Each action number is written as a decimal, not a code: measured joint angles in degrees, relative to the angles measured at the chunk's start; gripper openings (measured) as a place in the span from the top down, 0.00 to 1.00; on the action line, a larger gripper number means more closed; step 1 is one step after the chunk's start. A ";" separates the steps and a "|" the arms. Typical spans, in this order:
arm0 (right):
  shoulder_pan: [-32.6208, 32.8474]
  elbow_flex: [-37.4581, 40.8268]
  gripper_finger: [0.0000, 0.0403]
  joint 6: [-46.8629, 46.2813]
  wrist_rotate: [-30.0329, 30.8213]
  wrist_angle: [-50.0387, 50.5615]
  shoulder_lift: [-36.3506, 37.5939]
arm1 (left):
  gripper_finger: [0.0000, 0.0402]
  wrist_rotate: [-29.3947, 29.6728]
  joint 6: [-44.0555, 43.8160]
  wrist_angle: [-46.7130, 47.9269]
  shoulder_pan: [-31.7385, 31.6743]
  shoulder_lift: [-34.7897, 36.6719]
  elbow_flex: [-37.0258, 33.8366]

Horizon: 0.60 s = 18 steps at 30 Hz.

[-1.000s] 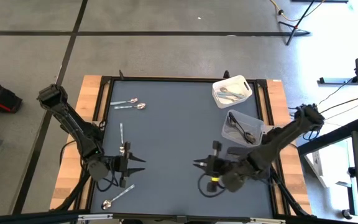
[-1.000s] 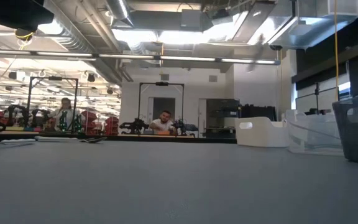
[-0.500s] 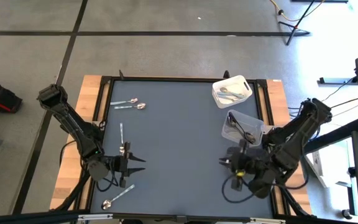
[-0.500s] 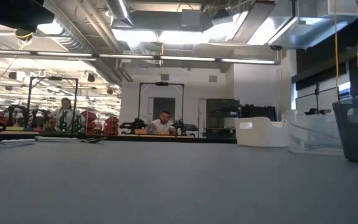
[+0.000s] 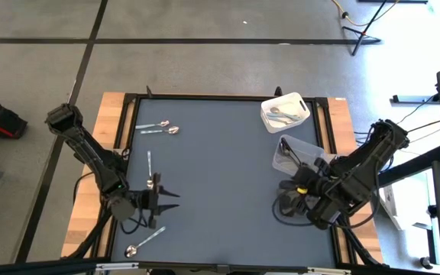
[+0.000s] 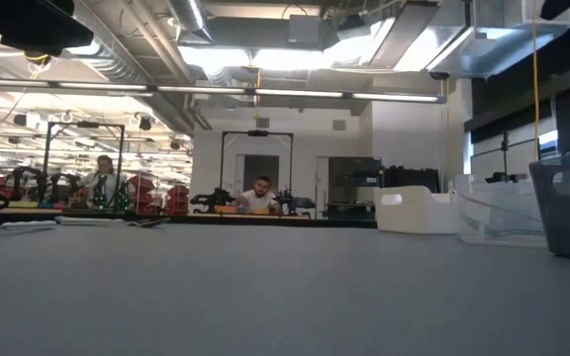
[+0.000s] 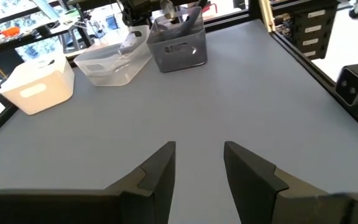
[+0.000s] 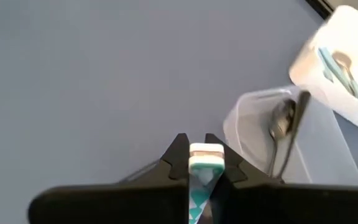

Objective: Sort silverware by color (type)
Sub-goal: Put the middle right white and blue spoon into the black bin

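Spoons [image 5: 161, 127] lie along the table's [image 5: 220, 168] left side, others in the white bin [image 5: 285, 111] and clear bin [image 5: 299, 155]. Right gripper [image 8: 197, 163] — beside the clear bin — pinches a white-and-teal piece; left gripper [image 7: 197, 163] rests open.

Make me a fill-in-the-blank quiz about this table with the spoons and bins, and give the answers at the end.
1. Next to the white bin, the ___ bin holds a dark spoon.
2. In the high view, ___ shiny spoons lie loose on the table, all on the left arm's side.
3. The left pincer is ___ and holds nothing.
4. The right pincer is ___ on a white and teal item.

Missing words: clear; four; open; shut
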<state>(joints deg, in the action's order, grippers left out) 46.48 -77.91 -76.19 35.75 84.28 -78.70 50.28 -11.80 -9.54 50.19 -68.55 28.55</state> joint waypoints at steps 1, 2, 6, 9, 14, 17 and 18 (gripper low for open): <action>0.00 0.02 0.96 -0.80 -0.42 0.56 -0.04 | 0.67 0.00 -0.14 0.00 -0.19 0.00 0.00; 0.00 0.27 0.96 -1.34 -0.83 0.68 -0.11 | 0.67 -0.10 -0.16 0.00 -0.37 0.00 -0.01; -0.02 3.10 0.98 -1.46 -2.69 0.50 -0.33 | 0.67 -1.52 -0.23 0.07 -0.74 -0.02 -0.01; 0.00 5.27 0.98 -1.65 -3.39 0.20 -0.31 | 0.67 -1.84 -0.27 0.09 -0.74 -0.02 -0.01; -0.02 8.29 0.96 -3.12 -5.50 -0.25 -0.31 | 0.67 -1.91 -0.27 0.09 -0.76 -0.02 -0.01; -0.02 10.39 0.98 -3.20 -6.87 -1.24 -0.31 | 0.67 -1.87 -0.21 0.09 -0.81 -0.02 -0.01; -0.02 11.10 0.98 -3.29 -7.54 -1.69 -0.31 | 0.67 -1.79 -0.20 0.09 -0.81 -0.02 -0.01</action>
<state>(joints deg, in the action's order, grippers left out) 46.46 -66.81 -79.48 28.21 82.59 -79.00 48.50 -12.00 -9.45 49.39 -68.58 28.53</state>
